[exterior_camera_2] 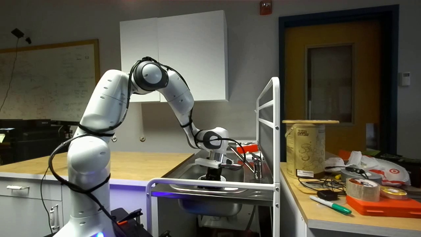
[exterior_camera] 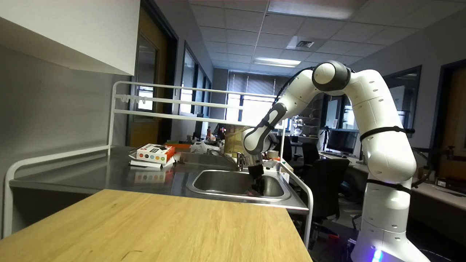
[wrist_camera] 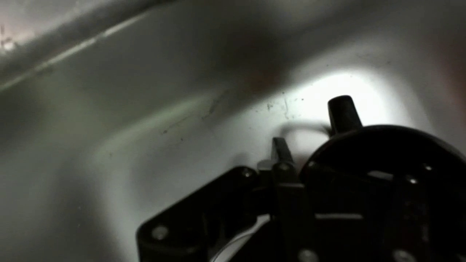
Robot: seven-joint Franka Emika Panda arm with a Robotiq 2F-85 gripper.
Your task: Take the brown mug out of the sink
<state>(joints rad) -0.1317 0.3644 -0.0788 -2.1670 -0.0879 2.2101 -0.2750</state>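
"Nearest first: is the black two-fingered gripper [exterior_camera: 259,186] spread or pressed together?"

"Nearly pressed together. In the wrist view one black, jointed finger [wrist_camera: 282,150] stands at about ten o'clock of a dark, round-mouthed mug [wrist_camera: 386,143], just beside its rim; the opposite one is lost, black on black. Whether the mug is pinched, I can't say."

"Where's the mug, then?"

"Down in the rounded, shiny steel sink [exterior_camera: 220,180], between three and four o'clock in the wrist view. Its mouth faces the camera, and a short dark handle [wrist_camera: 344,112] points to eleven. At six, something white with a curved edge [wrist_camera: 238,243] shows between the gripper's dark parts."

"And moving outward?"

"In an exterior view, with the sink as the clock's centre, a chrome tap [exterior_camera: 239,161] stands at twelve. A light wood-topped bench [exterior_camera: 156,229] lies at eight. On the grey steel bench [exterior_camera: 87,176], at ten, is a white cardboard box with a red end [exterior_camera: 153,153]. The white, grey-jointed arm [exterior_camera: 389,160] stands between three and four and bends over to the sink."

"Farthest off?"

"A black chair [exterior_camera: 326,178] at three, then a bright window [exterior_camera: 251,111] at twelve."
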